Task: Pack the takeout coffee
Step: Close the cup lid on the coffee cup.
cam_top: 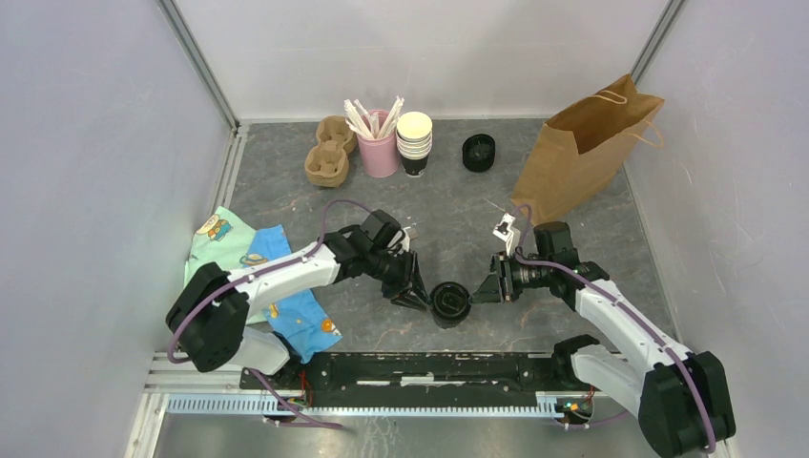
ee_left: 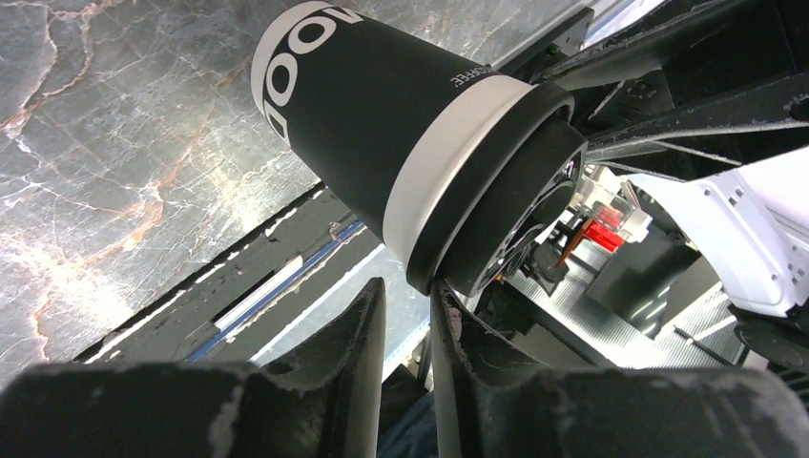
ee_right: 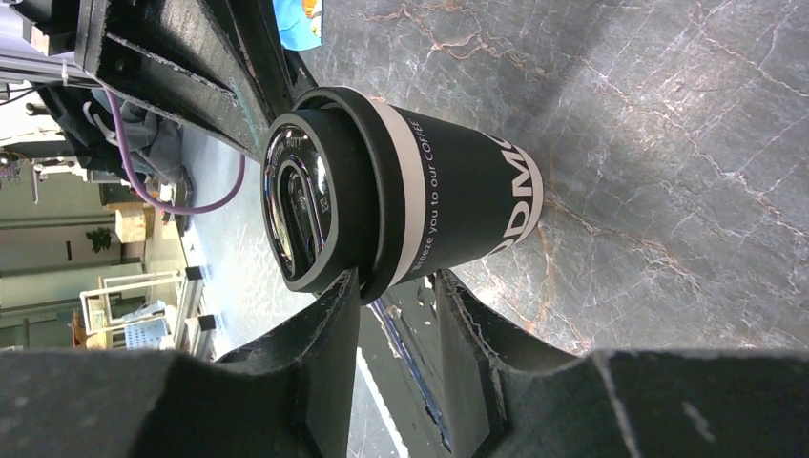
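Fingers [cam_top: 412,289] flank takeout coffee [cam_top: 450,303]; brown bag [cam_top: 572,162] behind.

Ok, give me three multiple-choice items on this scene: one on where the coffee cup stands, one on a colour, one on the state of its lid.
1. Where does the takeout coffee stand?
A. in the far left corner
B. between the left tool and the right tool, near the arms' bases
C. against the back wall

2. What colour is the holder of the white sticks?
A. pink
B. green
C. blue

3. How is the coffee's lid?
A. off, lying beside the cup
B. missing
C. seated on the cup

Key:
1 B: the top view shows the cup flanked by both tools.
2 A: the holder at the back is plainly pink.
3 C: both wrist views show the black lid over the rim.
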